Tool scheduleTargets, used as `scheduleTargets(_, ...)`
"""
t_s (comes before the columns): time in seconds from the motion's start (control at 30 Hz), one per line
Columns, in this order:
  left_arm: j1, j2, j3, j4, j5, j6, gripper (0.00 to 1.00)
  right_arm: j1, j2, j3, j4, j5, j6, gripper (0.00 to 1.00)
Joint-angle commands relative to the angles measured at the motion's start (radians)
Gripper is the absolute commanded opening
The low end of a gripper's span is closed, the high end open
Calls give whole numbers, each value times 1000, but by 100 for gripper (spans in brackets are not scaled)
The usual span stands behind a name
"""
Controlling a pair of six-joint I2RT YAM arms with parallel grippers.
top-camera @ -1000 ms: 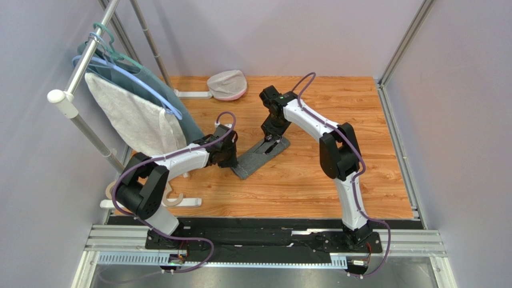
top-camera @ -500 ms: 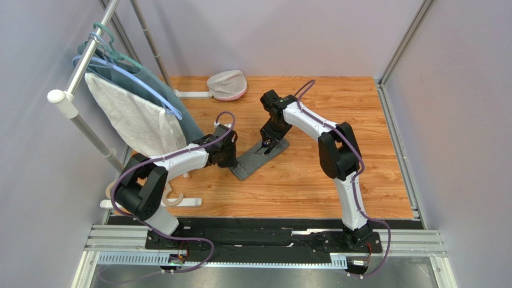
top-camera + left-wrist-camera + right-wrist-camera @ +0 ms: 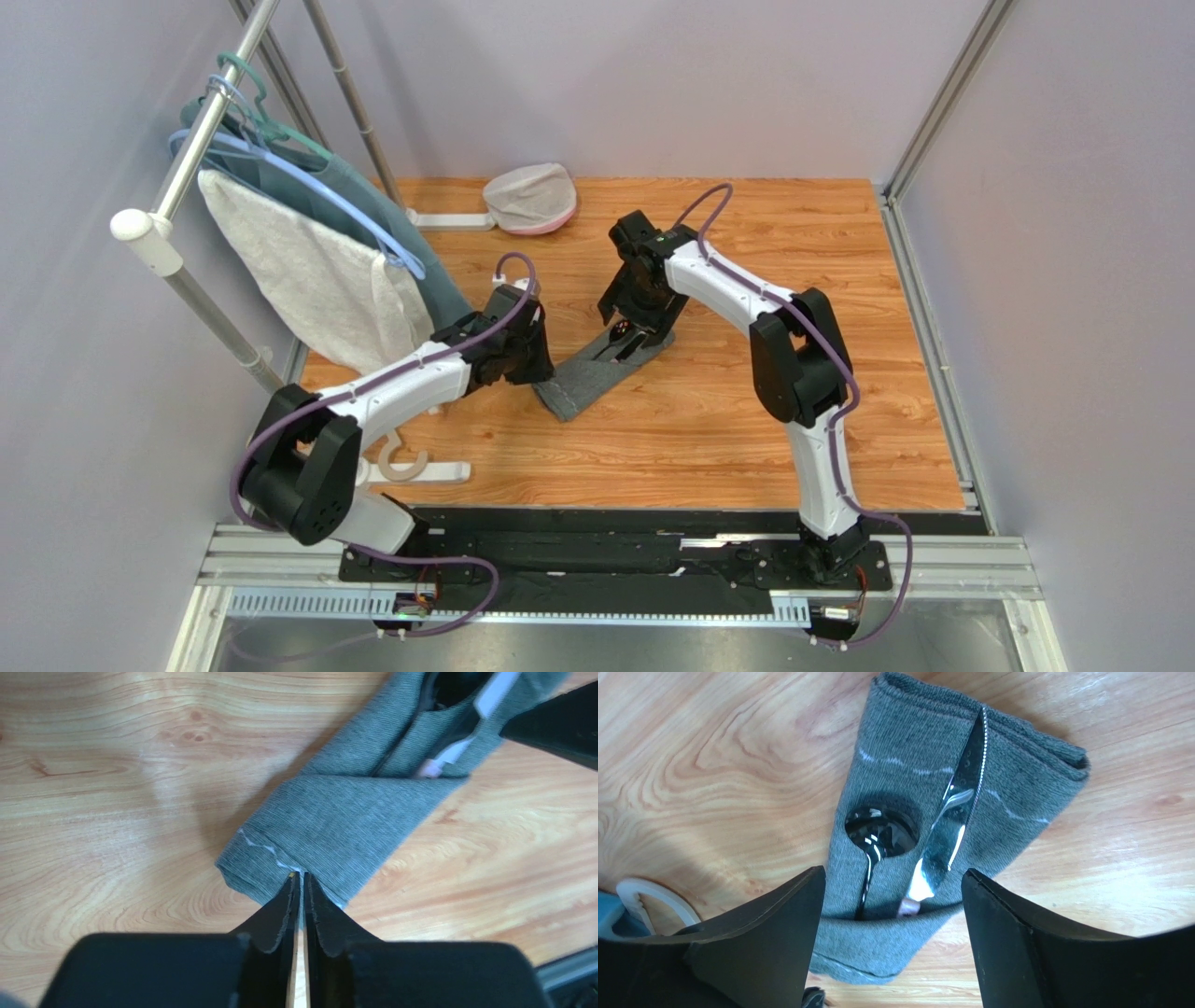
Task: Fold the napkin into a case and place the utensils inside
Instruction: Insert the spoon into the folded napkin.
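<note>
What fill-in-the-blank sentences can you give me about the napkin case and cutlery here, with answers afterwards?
The case lies on a ___ table.
Beside the silver knife, a black ___ is tucked into it.
The right gripper hangs over them with its jaws ___.
Missing words: wooden; spoon; open.

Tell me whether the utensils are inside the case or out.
Partly in: the black spoon and silver knife have handles tucked under the pocket fold of the case, bowl and blade exposed.
</note>
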Motion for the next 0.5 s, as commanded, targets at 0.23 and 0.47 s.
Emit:
scheduleTargets(0.23,-60,-243,78,47,351,94,40,2,-420,-246,80,181,-521,83)
scheduleTargets(0.47,-208,-385,54,106,469,73,45,16,-897,-812,397,-71,-705,100)
